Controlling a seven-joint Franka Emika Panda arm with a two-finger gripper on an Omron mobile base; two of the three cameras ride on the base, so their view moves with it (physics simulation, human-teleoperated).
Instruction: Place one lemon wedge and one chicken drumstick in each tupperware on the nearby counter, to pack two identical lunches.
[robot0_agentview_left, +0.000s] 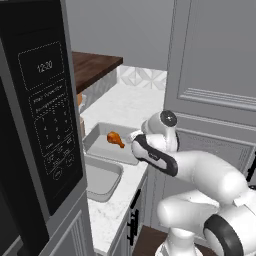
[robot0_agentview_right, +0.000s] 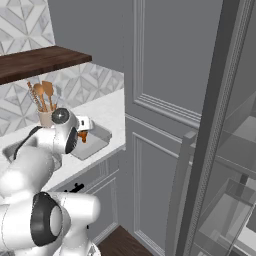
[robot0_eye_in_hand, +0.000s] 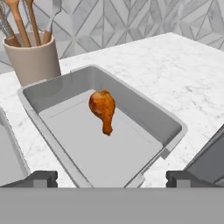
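An orange chicken drumstick (robot0_eye_in_hand: 103, 109) lies inside the farther grey tupperware (robot0_eye_in_hand: 144, 113), apart from the fingers. My gripper (robot0_eye_in_hand: 113, 179) hovers open just above that container's near rim, its two dark tips spread wide with nothing between them. In the left base view the same drumstick (robot0_agentview_left: 115, 139) rests in the far tupperware (robot0_agentview_left: 97, 134), and a second tupperware (robot0_agentview_left: 102, 181) sits closer, beside it on the white counter (robot0_agentview_left: 125, 105). The right base view has the drumstick (robot0_agentview_right: 83, 136) just under my hand. The lemon wedges are out of view.
A beige utensil holder (robot0_eye_in_hand: 33, 61) with wooden spoons stands behind the tupperware. A dark microwave (robot0_agentview_left: 35, 115) is at the left, a brown wooden shelf (robot0_agentview_left: 92, 65) hangs above the counter, and a tall grey cabinet front (robot0_agentview_left: 215, 75) bounds the right side.
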